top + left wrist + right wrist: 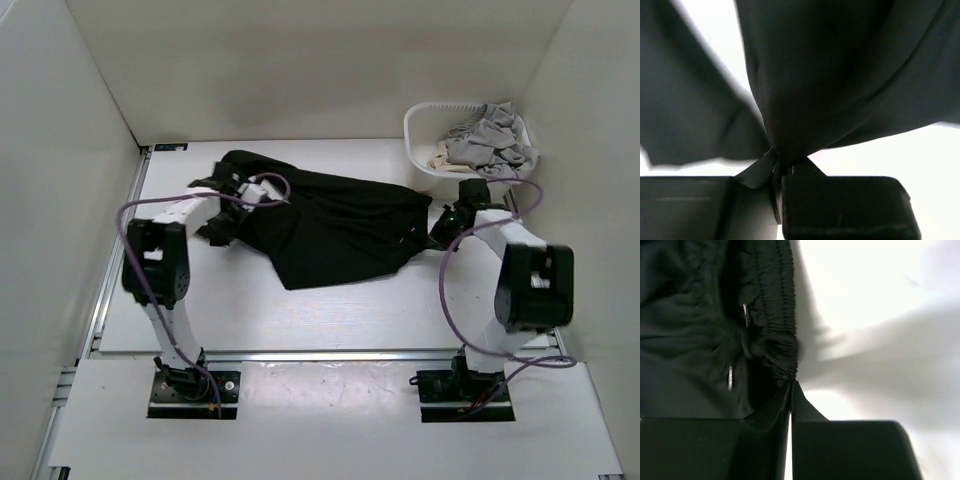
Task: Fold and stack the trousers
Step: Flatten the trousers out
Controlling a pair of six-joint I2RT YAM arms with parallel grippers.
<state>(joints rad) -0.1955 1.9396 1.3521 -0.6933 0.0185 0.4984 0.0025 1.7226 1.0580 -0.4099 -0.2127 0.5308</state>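
Note:
Black trousers lie spread across the middle of the white table, from back left to right. My left gripper is shut on their left end; in the left wrist view the black cloth hangs bunched from the closed fingertips. My right gripper is shut on the elastic waistband at the trousers' right edge, fingertips pressed together on the gathered hem. Two silver drawstring tips show on the cloth.
A white basket at the back right holds grey and beige garments. White walls enclose the table on three sides. Purple cables loop from both arms. Bare table lies in front of the trousers.

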